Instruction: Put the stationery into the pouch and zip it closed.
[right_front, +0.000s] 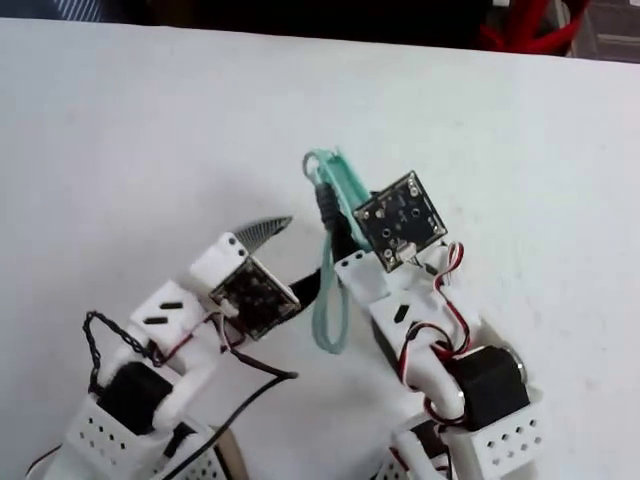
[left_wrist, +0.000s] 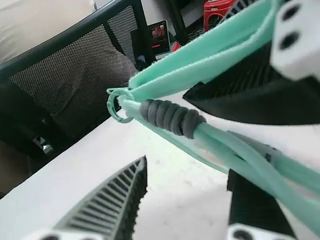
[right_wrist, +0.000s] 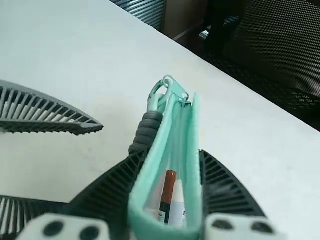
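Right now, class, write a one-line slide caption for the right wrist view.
Right pincer grips the unzipped mint-green fabric pouch, a brown and a white pen inside, grey corded zip pull at its far end.

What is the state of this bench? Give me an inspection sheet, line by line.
Surface: plain white table.
Job's things: mint green fabric pouch held edge-up, unzipped, orange and white pens inside; its mint wrist strap trails toward the arms.
Clutter: nothing seen.
Grippers: right gripper shut on the pouch; left gripper open at the strap.
Cables: red, white and black wires on the right arm; black cable on the left arm.
Surroundings: black mesh chair beyond the table edge.
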